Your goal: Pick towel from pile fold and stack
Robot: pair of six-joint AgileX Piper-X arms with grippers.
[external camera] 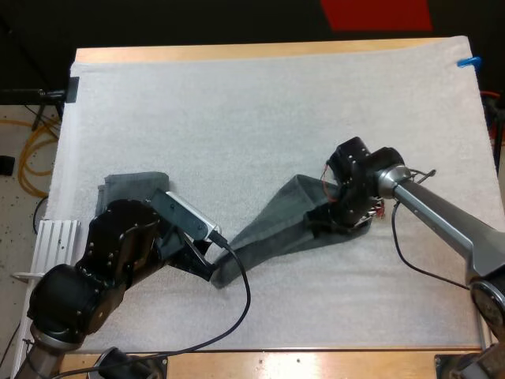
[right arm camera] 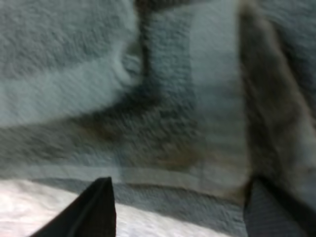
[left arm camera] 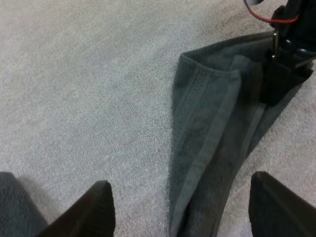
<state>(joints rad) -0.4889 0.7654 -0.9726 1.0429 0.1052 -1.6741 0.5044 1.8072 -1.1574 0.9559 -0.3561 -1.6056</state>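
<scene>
A dark grey-green towel (external camera: 276,225) lies on the white mat as a long, loosely folded strip, running from near my left arm up to my right gripper. My left gripper (external camera: 211,264) is at the strip's near end, open; its fingers (left arm camera: 94,207) stand either side of the towel (left arm camera: 212,148) without pressing it. At the far end, my right gripper (external camera: 335,223) is low over the towel (right arm camera: 163,98), open, its fingers (right arm camera: 94,207) spread just above the cloth. The right gripper (left arm camera: 284,44) rests at the towel's far end in the left wrist view.
A second, folded grey-green towel (external camera: 130,183) lies on the mat just behind my left arm. A white metal rail (external camera: 55,237) sits off the mat's left edge. Bare mat (external camera: 260,118) stretches across the far half of the table.
</scene>
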